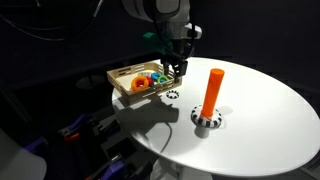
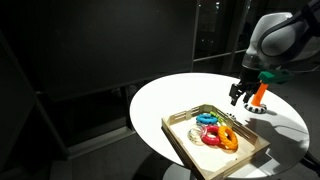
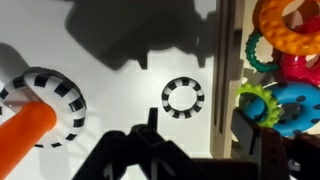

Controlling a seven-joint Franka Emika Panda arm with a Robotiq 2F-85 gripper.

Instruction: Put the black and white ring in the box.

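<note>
The flat striped ring [image 3: 183, 96] lies mid-frame on the smooth white worktop [image 3: 120, 100], just left of the box's [image 3: 226, 60] wooden wall. At the bottom edge the dark claw [image 3: 200, 165] is spread wide and holds nothing.

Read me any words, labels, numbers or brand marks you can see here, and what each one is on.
None: no text can be read in any view. The shallow light wooden box, the small black and white segmented ring, the tall orange peg on its black-and-white checkered base and the round white table show only plain colours and patterns.
</note>
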